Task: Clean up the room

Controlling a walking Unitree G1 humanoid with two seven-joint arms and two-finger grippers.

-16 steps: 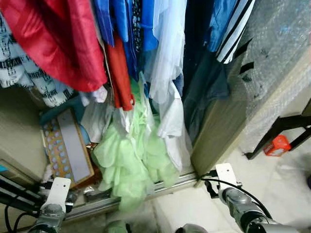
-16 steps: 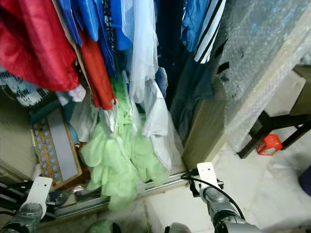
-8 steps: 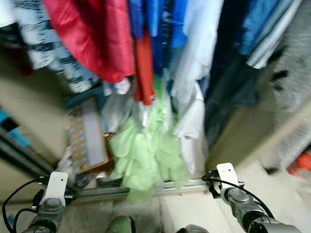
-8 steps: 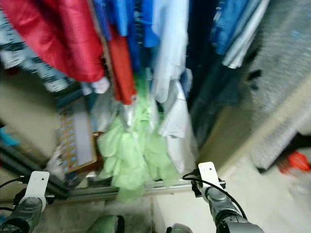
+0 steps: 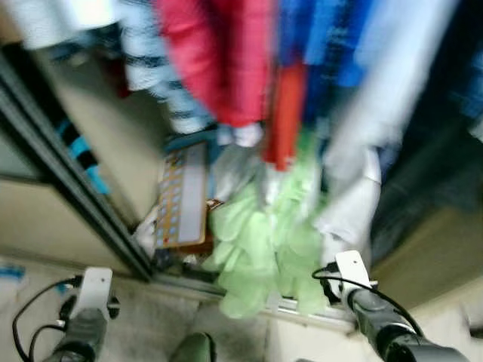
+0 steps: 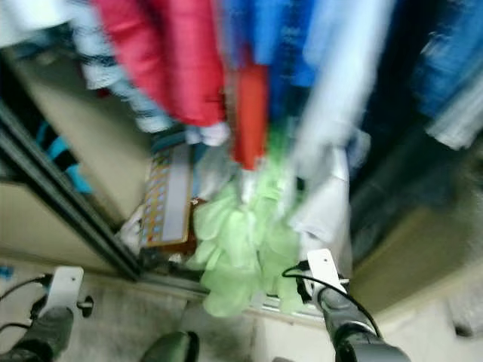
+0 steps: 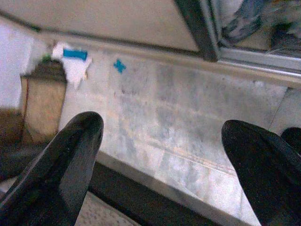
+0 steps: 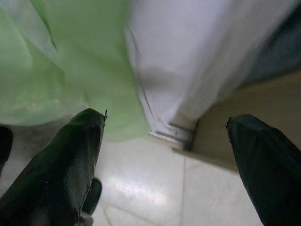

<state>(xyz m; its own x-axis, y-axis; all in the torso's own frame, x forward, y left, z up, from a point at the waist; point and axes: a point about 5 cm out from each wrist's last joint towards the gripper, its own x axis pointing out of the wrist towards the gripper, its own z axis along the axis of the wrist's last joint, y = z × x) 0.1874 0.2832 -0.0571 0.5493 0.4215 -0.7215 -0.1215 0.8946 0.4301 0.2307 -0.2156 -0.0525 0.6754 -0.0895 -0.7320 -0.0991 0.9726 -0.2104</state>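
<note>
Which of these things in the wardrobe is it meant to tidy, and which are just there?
Likely for tidying:
- green garment spilling over the door track
- white garment beside it

Just there:
- hanging clothes, red and blue
- patterned board
- sliding door frame
- paper scrap on the floor

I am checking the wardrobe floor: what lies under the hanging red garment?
Below the red garment lie a pale green cloth heap and a flat patterned board. The heap covers whatever is beneath it.

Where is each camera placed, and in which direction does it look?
Eye views: head, looking down at the green garment in the wardrobe; both arms show.
Left wrist view: along the left hand, open, over the floor tiles.
Right wrist view: along the right hand, open, toward the green garment and white garment.
Shared: both garments.
</note>
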